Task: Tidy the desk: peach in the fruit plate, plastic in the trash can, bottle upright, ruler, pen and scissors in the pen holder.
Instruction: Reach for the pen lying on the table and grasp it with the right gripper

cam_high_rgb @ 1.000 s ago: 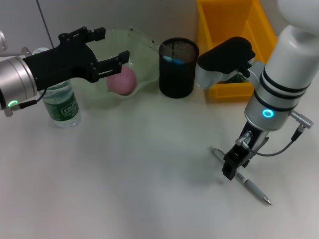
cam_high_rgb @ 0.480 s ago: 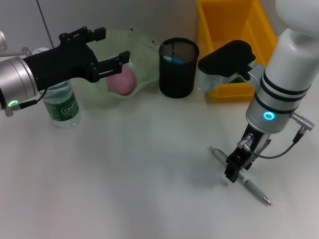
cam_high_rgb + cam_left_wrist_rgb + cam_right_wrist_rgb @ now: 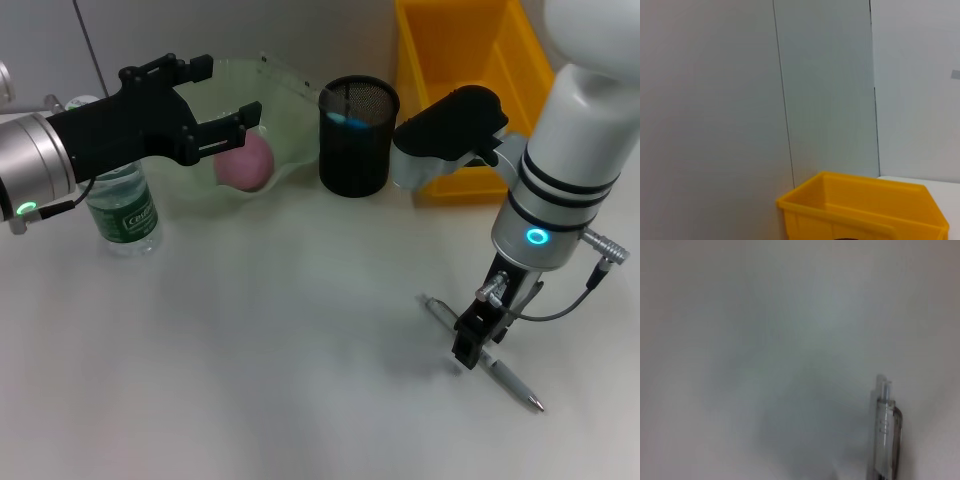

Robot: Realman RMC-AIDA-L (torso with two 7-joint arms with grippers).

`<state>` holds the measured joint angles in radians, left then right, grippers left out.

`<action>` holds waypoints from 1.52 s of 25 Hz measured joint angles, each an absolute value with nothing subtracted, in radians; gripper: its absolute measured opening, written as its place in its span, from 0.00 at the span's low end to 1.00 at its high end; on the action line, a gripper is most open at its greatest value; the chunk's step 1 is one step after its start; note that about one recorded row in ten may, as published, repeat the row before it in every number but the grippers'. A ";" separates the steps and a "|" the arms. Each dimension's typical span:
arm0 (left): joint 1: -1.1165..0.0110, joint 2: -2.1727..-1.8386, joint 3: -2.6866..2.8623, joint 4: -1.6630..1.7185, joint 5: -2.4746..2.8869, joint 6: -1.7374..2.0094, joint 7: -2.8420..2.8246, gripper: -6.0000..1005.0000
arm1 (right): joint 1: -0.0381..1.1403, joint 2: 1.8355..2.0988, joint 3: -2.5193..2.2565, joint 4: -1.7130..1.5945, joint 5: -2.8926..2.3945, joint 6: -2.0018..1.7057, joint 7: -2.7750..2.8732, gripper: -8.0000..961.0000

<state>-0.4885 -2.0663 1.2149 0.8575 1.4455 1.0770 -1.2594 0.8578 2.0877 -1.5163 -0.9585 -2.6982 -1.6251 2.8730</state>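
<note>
The right tool [image 3: 469,342] is down over the pen [image 3: 503,374] lying flat on the counter [image 3: 250,350]; I cannot tell its grip. Off-centre fingers could roll the pen away. The left tool [image 3: 215,105], open, hovers by the plate [image 3: 285,85].

An office-style test space is suggested by a plain white desk [image 3: 250,380], a mesh pen holder [image 3: 357,135], a yellow bin [image 3: 862,207] and bare grey wall panels [image 3: 715,100] (no homely furnishings).
</note>
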 joint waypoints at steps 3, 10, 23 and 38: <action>-0.487 -2.066 1.215 0.857 1.445 1.078 -1.259 0.80 | 0.858 2.088 -1.517 -0.959 -2.698 -1.624 2.873 0.49; -0.486 -2.067 1.215 0.857 1.445 1.080 -1.259 0.80 | 0.859 2.088 -1.519 -0.959 -2.698 -1.622 2.873 0.49; -0.486 -2.068 1.215 0.857 1.445 1.080 -1.258 0.80 | 0.870 2.088 -1.543 -0.931 -2.694 -1.601 2.873 0.49; -0.485 -2.068 1.215 0.857 1.445 1.080 -1.257 0.80 | 0.883 2.088 -1.545 -0.910 -2.694 -1.597 2.873 0.45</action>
<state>-0.4851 -2.0678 1.2149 0.8575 1.4450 1.0798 -1.2571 0.8828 2.0881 -1.5448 -0.9099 -2.6936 -1.5966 2.8732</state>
